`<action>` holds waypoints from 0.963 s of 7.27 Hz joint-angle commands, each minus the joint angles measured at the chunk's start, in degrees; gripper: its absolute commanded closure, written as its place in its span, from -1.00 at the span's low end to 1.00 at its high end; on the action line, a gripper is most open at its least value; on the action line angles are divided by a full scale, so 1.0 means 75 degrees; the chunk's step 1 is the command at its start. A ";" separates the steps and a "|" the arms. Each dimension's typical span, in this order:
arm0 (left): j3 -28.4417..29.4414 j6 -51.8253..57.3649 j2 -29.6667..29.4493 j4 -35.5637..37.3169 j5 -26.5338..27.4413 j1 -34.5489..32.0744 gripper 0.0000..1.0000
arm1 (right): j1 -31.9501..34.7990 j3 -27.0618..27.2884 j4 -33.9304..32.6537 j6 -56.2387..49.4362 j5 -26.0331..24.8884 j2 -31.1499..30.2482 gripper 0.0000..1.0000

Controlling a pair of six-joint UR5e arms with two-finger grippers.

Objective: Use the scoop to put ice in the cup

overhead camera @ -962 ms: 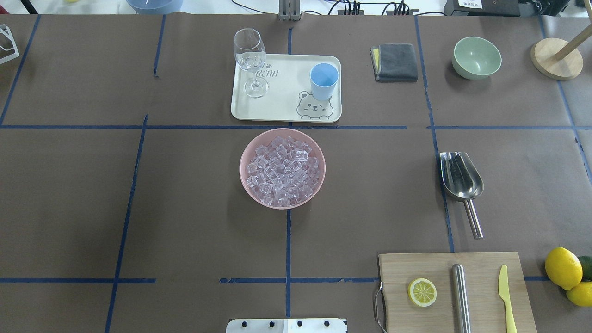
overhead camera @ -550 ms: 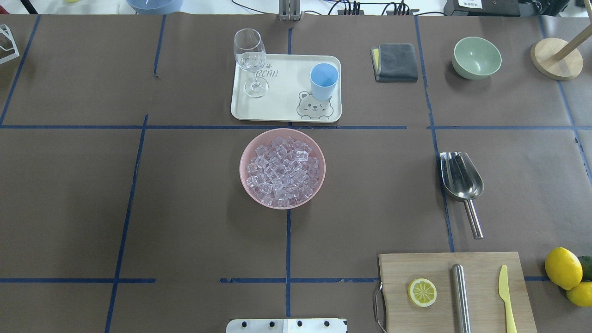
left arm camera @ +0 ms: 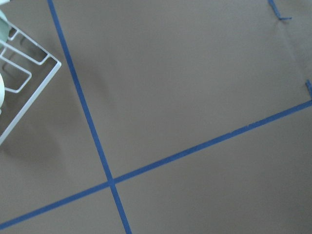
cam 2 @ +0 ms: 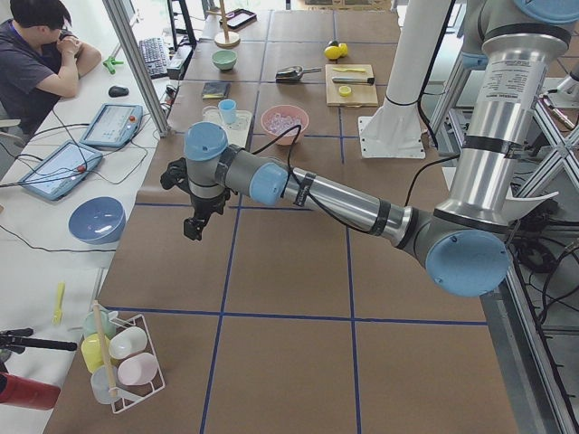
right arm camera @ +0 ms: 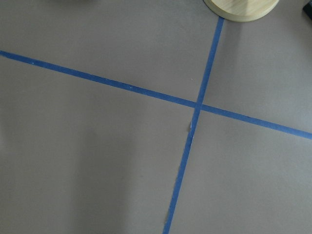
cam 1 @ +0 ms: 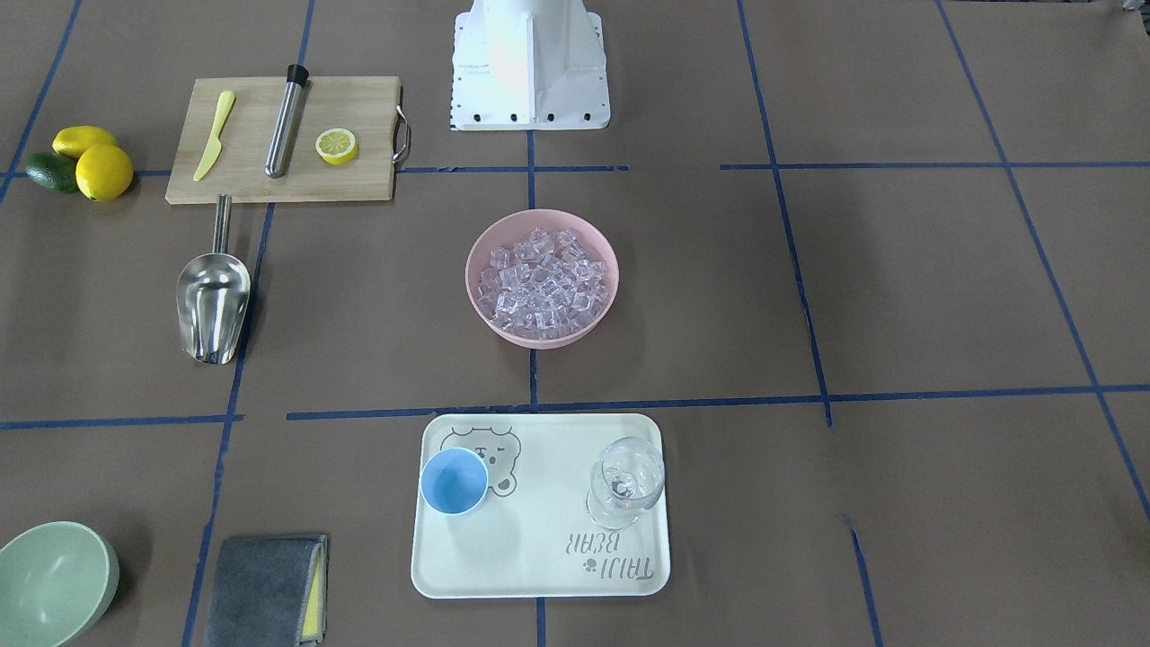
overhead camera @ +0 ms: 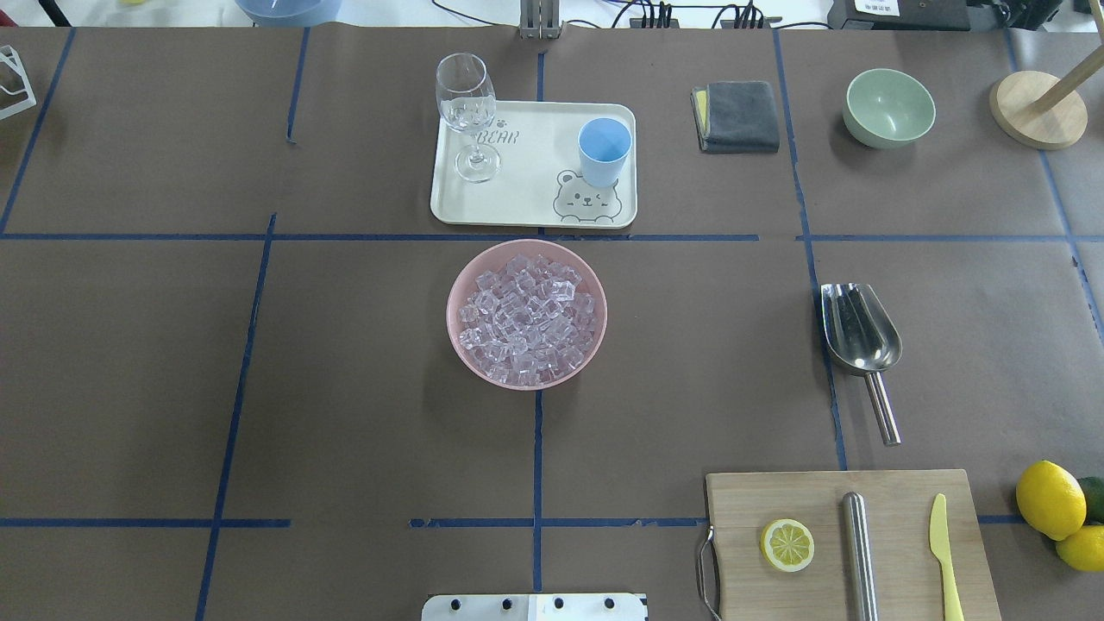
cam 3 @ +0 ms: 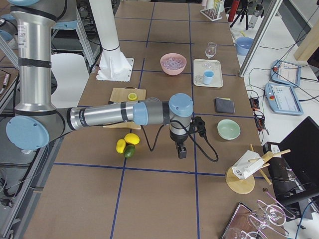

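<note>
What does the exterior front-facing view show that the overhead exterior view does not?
Only front-facing: the white robot column and the steel cylinder's black cap. Only overhead: the round wooden stand and cables beyond the table. Both: the scoop, the cup on the tray, and ice in the pink bowl.

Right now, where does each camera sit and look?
Front-facing: across the brown table, facing the white robot base.
Overhead: behind the robot, looking down; no arms.
Left side: table's end; left gripper near.
Right side: opposite end; right gripper near.
Left wrist: down at white wire rack.
Right wrist: down at round wooden base.
Front-facing and overhead share the pink bowl of clear ice cubes.
</note>
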 commanded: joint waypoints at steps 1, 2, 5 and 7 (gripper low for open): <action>-0.0069 -0.0015 -0.0018 -0.1552 -0.0015 0.0871 -1.00 | -0.0388 0.0094 0.0019 0.0768 0.0102 0.0250 -1.00; -0.0057 0.0065 -0.0040 -0.2479 0.0055 0.1434 -1.00 | -0.0680 0.0257 0.0019 0.0831 0.0102 0.0275 -1.00; 0.0200 0.0031 -0.0192 -0.4920 0.0043 0.3426 -1.00 | -0.1010 0.0539 0.0019 0.0819 0.0102 0.0287 -1.00; 0.0306 0.0019 -0.0531 -0.5241 0.0612 0.4353 -1.00 | -0.1569 0.0866 0.0031 0.2039 0.0044 0.0299 -1.00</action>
